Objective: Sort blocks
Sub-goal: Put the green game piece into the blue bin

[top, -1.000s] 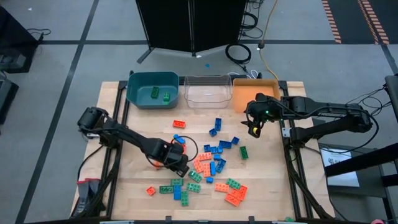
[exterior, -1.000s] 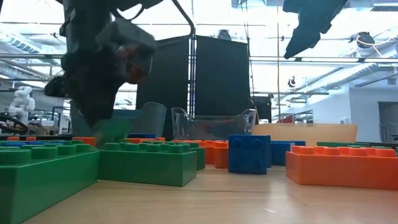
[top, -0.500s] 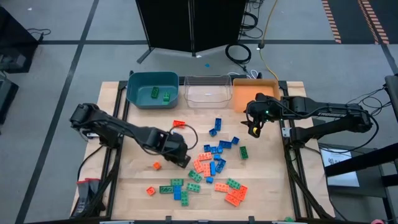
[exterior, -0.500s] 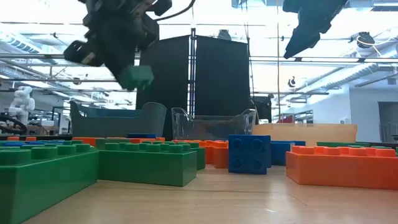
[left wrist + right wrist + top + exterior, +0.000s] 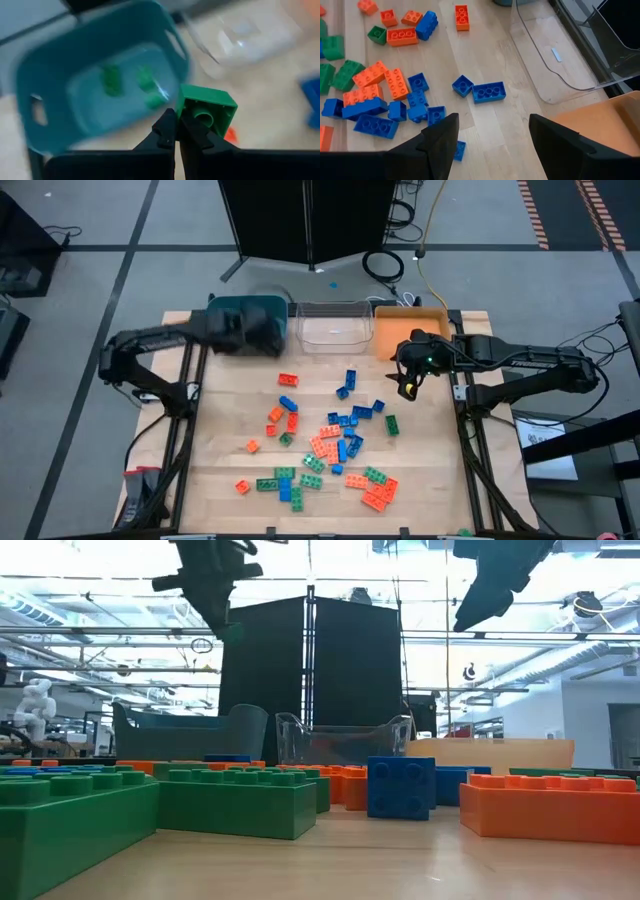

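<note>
Your left gripper (image 5: 177,131) has travelled from the pile of blocks (image 5: 330,442) up to the teal bin (image 5: 95,85), jaws shut on a green block (image 5: 207,110); release it there. Your right gripper (image 5: 492,132) waits wide and empty near the orange bin (image 5: 425,330).

bright, even light; left wrist view motion-blurred, low view glares from ceiling lights behind.
</note>
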{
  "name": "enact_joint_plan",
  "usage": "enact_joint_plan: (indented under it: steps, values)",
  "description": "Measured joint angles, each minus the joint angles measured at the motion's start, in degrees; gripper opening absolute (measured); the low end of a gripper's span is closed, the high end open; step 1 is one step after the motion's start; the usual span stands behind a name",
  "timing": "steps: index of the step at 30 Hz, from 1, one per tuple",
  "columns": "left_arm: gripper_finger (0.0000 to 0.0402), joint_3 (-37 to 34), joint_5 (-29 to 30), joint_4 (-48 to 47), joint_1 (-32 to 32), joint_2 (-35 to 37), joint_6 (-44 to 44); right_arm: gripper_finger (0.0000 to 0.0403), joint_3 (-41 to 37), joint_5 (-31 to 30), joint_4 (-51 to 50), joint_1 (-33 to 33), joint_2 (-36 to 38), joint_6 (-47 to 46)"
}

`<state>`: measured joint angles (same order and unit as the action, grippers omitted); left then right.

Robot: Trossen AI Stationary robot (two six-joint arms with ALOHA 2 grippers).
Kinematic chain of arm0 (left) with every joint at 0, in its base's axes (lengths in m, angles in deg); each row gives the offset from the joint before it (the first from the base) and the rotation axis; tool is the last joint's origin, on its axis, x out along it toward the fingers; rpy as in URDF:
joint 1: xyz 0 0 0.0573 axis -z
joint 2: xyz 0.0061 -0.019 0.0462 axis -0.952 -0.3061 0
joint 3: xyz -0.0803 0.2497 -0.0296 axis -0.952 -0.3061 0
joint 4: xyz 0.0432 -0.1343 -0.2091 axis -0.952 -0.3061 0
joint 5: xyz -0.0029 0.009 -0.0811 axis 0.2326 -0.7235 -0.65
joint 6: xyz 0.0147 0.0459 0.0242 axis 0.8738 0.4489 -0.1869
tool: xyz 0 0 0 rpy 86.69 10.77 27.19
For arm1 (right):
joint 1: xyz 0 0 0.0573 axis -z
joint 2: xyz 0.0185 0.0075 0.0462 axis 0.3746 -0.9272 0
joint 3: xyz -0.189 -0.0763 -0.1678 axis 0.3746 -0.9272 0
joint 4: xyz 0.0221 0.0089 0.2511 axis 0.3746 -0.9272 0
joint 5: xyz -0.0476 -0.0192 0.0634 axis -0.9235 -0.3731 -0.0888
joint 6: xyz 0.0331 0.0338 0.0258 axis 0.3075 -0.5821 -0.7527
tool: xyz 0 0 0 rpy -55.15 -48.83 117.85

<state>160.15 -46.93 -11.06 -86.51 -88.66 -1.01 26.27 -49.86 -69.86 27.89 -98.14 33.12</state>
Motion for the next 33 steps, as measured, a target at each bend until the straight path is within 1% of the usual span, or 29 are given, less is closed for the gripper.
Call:
enact_joint_plan:
  steps: [3, 6, 9, 13, 17, 20, 22, 25, 29, 33]
  values:
    - [0.0008, 0.09, -0.16, 1.97, -9.26, 0.57, 7.14, 0.024, 0.0, 0.0, -0.02, 0.0, 0.0, -0.24]
    - [0.0008, 0.09, -2.26, 4.21, -17.56, 0.16, 14.33, 0.024, 0.0, 0.0, -0.02, 0.0, 0.0, -0.32]
    - [0.0008, 0.12, -5.14, 6.87, -23.67, -1.52, 19.28, 0.024, 0.0, 0.0, -0.02, 0.0, 0.0, -0.32]
    - [0.0008, 0.12, -9.59, 8.13, -28.71, -4.84, 22.91, 0.024, 0.0, 0.0, -0.02, 0.0, 0.0, -0.32]
    - [0.0008, 0.12, -14.88, 8.06, -30.11, -8.69, 27.24, 0.024, 0.0, 0.0, -0.02, 0.0, 0.0, -0.32]
    - [0.0014, 0.12, -15.51, 7.96, -29.67, -11.01, 29.92, 0.024, 0.0, 0.0, -0.02, 0.0, 0.0, -0.32]
    - [0.0026, 0.12, -15.34, 7.98, -29.33, -12.18, 30.96, 0.024, 0.0, 0.0, -0.04, 0.0, 0.0, -0.32]
    - [0.0057, 0.12, -15.25, 7.98, -29.37, -13.2, 33.64, 0.024, 0.0, 0.0, -0.04, 0.0, 0.0, -0.32]
    - [0.0108, 0.12, -15.16, 8.31, -29.37, -13.45, 35.94, 0.024, 0.0, 0.0, -0.04, 0.01, 0.0, -0.32]
    - [0.0161, 0.12, -15.16, 8.35, -29.37, -13.45, 36.31, 0.024, 0.0, 0.0, 0.88, 0.0, 0.0, -0.32]
